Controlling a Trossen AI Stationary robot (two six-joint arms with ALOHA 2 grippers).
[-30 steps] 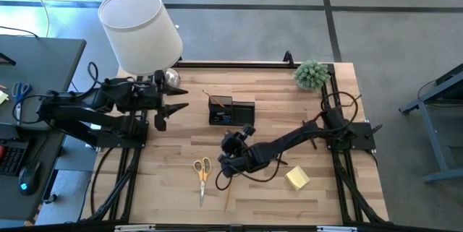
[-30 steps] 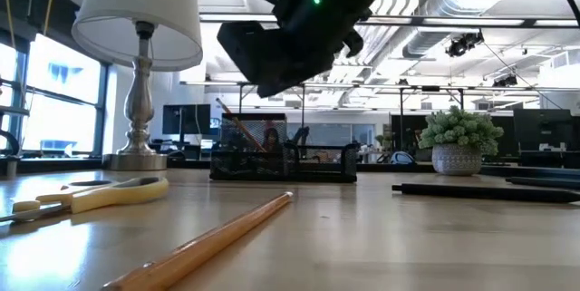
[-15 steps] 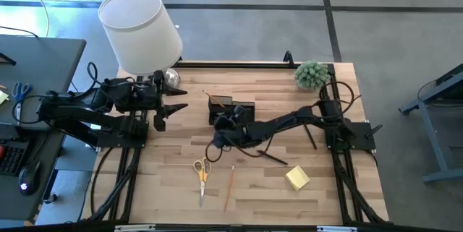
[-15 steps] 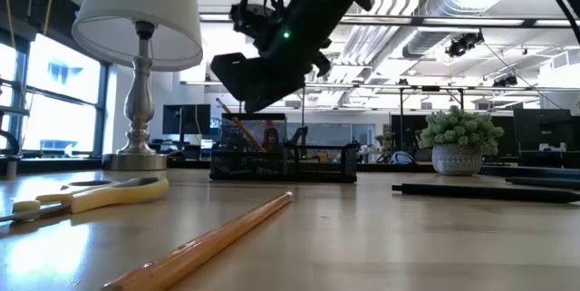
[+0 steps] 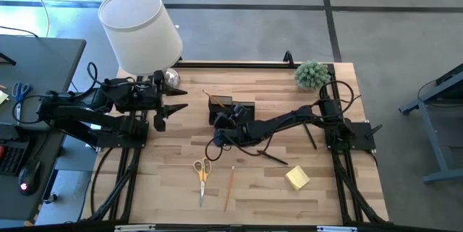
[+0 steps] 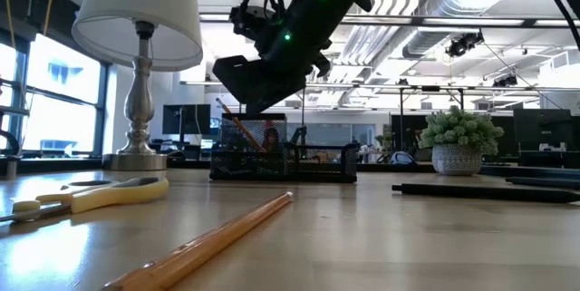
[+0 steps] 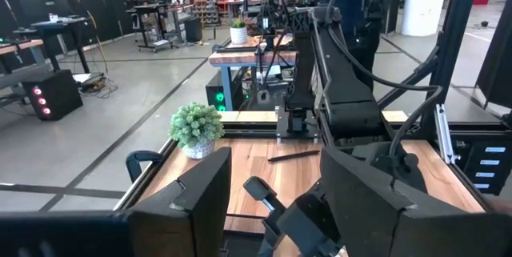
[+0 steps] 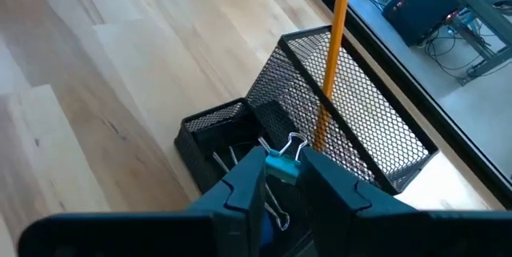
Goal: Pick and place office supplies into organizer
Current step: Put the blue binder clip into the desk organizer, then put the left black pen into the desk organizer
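The black mesh organizer (image 5: 233,109) (image 8: 336,121) stands mid-table toward the far edge, with a pencil (image 8: 332,49) leaning upright in its tall compartment. My right gripper (image 5: 221,125) (image 8: 280,175) hovers just above its low compartments, shut on a small blue clip (image 8: 282,166). Yellow-handled scissors (image 5: 202,170), a wooden pencil (image 5: 229,186) and a yellow sticky-note pad (image 5: 297,178) lie flat on the near half of the table. A dark pen (image 7: 294,155) lies by the right arm's base. My left gripper (image 5: 176,106) waits open at the table's left, beside the lamp. My right gripper pinches the blue clip's body (image 8: 280,169) between its two fingers at their free ends. The fingers slant down from the table's near right. The clip is lifted clear above the organizer's low compartment, its silver wire handles (image 8: 293,142) sticking out past the fingertips.
A white-shaded lamp (image 5: 141,22) (image 6: 136,19) stands at the far left corner and a small potted plant (image 5: 311,74) (image 6: 462,137) at the far right. Silver wire clips (image 8: 218,159) lie in the organizer's low compartment. Bare wood shows between the scissors and the organizer.
My right gripper, shut on the blue clip, has travelled from above the pencil and scissors toward the far edge and a little left, ending over the organizer. It has barely moved in the last half second. The pencil it hid now shows whole.
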